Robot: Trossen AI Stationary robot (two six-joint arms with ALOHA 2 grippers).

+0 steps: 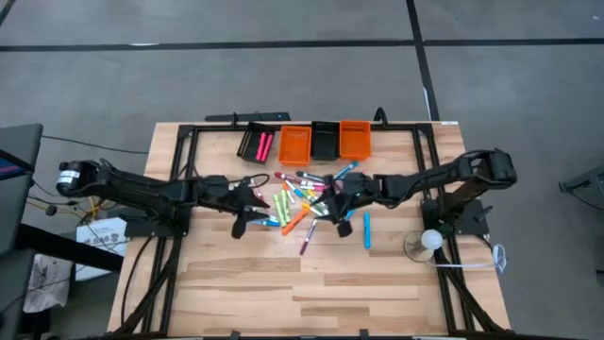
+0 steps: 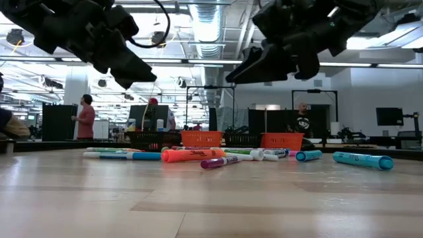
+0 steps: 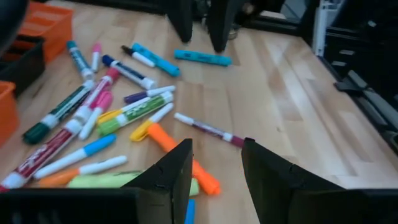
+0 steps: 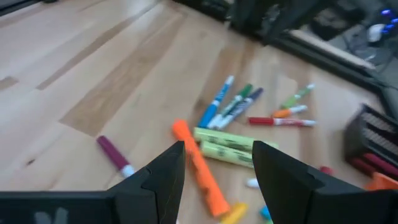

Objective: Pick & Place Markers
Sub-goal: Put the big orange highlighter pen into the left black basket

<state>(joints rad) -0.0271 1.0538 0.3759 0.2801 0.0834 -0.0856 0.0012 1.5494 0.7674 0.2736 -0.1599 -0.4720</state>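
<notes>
Both arms hang above the desk [image 1: 236, 283], one on each side of the markers [image 1: 302, 200] pile, neither touching anything.

Left gripper [image 1: 247, 219]: fingers apart at a medium gap, empty, at the pile's 9 o'clock edge in the high view. In its wrist view the orange marker [image 3: 180, 155] lies straight ahead of the gap, just below and past the fingertips, with its long axis slanted across the finger line rather than parallel to it. A thin purple marker [image 3: 208, 129] lies a little further out, also slanted.

Right gripper [image 1: 340, 215]: fingers likewise apart, empty, at the pile's 3 o'clock edge. Its wrist view shows the same orange marker [image 4: 200, 168] running diagonally under the gap, with two yellow-green markers [image 4: 233, 146] just beyond it, lying crosswise.

The lone blue marker [image 1: 367, 229] sits apart at 4 o'clock of the pile, axis roughly 12-to-6, and is nearer the right gripper.

The bins [image 1: 302, 142] sit at 12 o'clock of the pile; one black bin [image 1: 256, 144] already holds a few pink ones.

Judgement: the orange marker is about equally near both arms; either one needs a wrist roll so the fingers straddle its short axis. The right arm taking the isolated blue one avoids a clash.
</notes>
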